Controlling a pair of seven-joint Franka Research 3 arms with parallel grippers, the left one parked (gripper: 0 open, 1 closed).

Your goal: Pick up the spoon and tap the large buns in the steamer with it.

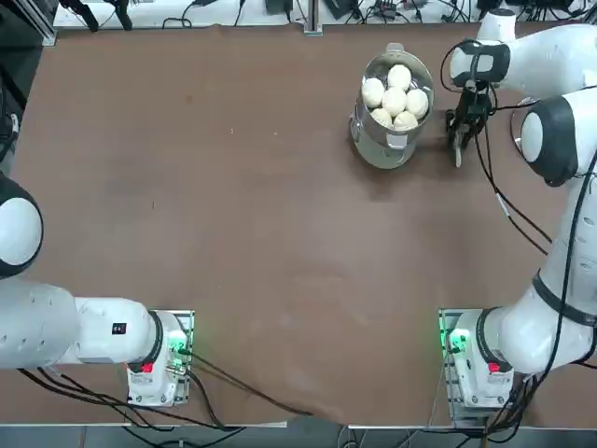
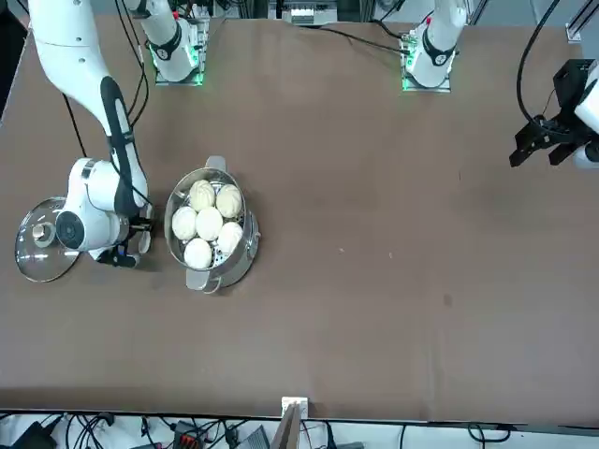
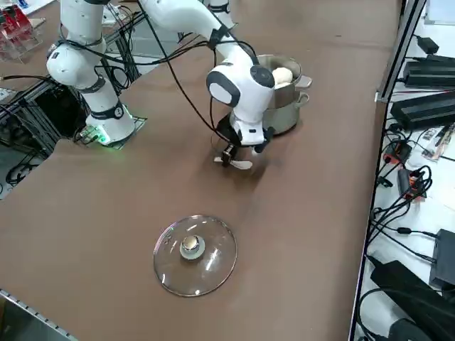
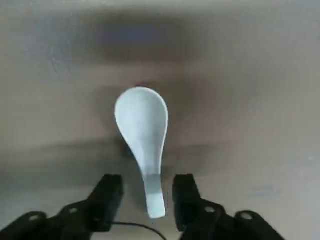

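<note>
Spoon (image 4: 144,135) on table, right tool (image 4: 148,196) fingers apart, straddling its handle

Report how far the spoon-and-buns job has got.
Done: nothing yet; the glass lid lies on the table, so the steamer is open, six large buns exposed. In hand: the right gripper is low beside the steamer, fingers open astride the spoon handle, not gripping. Left: grasp, lift, tap the buns.
</note>
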